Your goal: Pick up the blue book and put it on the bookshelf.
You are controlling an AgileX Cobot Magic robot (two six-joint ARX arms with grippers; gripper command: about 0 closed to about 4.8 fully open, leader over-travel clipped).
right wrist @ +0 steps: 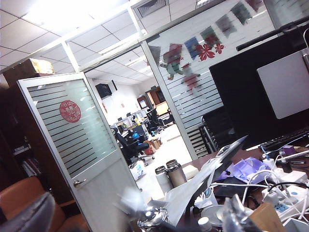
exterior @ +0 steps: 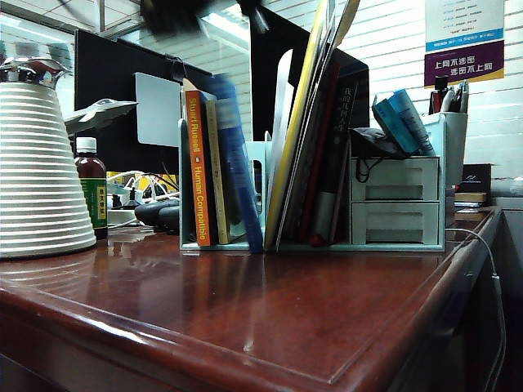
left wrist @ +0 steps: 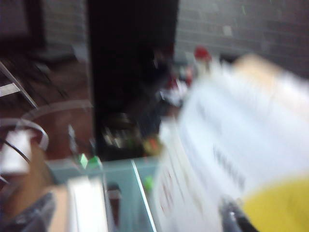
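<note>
The blue book (exterior: 235, 163) stands blurred in the left bay of the teal-grey bookshelf (exterior: 265, 159), leaning against a yellowish book and the orange book (exterior: 198, 171). Its foot rests at the bay's front edge. A dark blurred shape above the shelf, at the top of the exterior view, is my left gripper (exterior: 200, 10). In the heavily blurred left wrist view the left gripper (left wrist: 130, 218) looks across the shelf's dividers (left wrist: 140, 193), its fingers (left wrist: 26, 217) wide apart and holding nothing. My right gripper (right wrist: 130, 217) is open and empty, facing the office.
A white ribbed kettle (exterior: 37, 163) and a brown bottle (exterior: 91, 192) stand left of the shelf, with black monitors (exterior: 114, 90) behind. The shelf's right side holds two drawers (exterior: 396, 200), light-blue booklets (exterior: 404, 118) and tall leaning books (exterior: 315, 139). The wooden desk (exterior: 245, 318) runs to the front edge.
</note>
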